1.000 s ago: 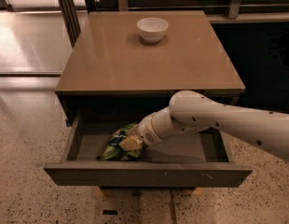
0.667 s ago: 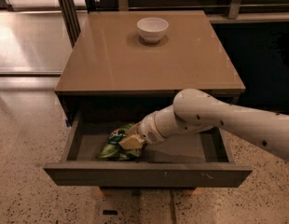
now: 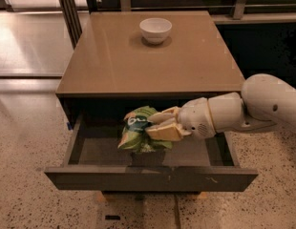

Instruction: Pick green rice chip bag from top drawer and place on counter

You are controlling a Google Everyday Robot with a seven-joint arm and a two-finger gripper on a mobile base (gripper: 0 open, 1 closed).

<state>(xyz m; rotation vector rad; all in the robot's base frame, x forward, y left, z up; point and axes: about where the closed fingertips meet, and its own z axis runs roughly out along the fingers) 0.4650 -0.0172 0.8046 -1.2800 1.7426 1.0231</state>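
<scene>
The green rice chip bag is a crumpled light-green foil bag with a dark green label. It hangs above the open top drawer, lifted clear of the drawer's grey floor and just in front of the counter's front edge. My gripper reaches in from the right on a white arm and is shut on the bag's right side, with its tan fingers pinching the foil. The counter is a glossy tan-brown tabletop behind and above the bag.
A white bowl stands at the back middle of the counter. The drawer's front panel juts toward me over a speckled floor. Dark metal posts stand at the back left.
The gripper has lifted the bag up off the drawer floor to about counter-edge height. The arm has risen and drawn back to the right.
</scene>
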